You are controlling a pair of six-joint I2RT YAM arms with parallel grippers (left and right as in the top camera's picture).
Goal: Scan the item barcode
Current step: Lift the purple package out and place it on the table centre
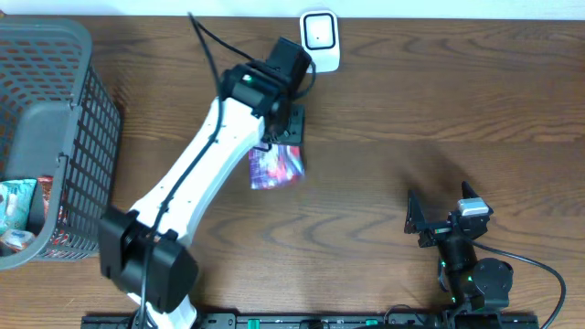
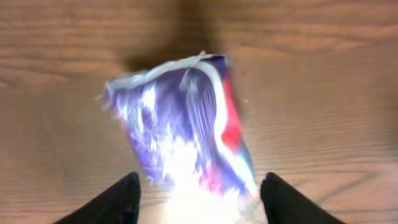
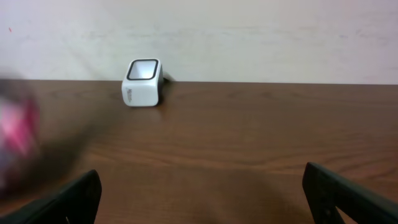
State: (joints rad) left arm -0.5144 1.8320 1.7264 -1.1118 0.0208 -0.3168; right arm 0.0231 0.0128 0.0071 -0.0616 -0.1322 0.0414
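The print on the packet (image 2: 186, 124) is seen as purple, white and red patches, but it is blurred and no word or barcode can be read; a faint mark on the side of the white scanner (image 3: 143, 82) is too small to be made out; the teal and red wrappers (image 1: 16, 215) in the grey mesh basket (image 1: 87, 119) are likewise illegible. The scanner and basket are borne by a dark brown wood-grain table (image 1: 439, 100), backed by a plain pale wall (image 3: 261, 31); the scanner is set at the far edge and the basket at the left side. The packet is found in the air near the table's middle, on the near side of the scanner and apart from it; the left gripper (image 1: 285, 137) is placed right at its far end, and in the wrist view its fingers (image 2: 118, 199) are spread to either side of the packet without being pressed onto it. The right gripper (image 3: 200, 171) is seen at the near right, well apart from the packet, its jaws spread wide and empty.
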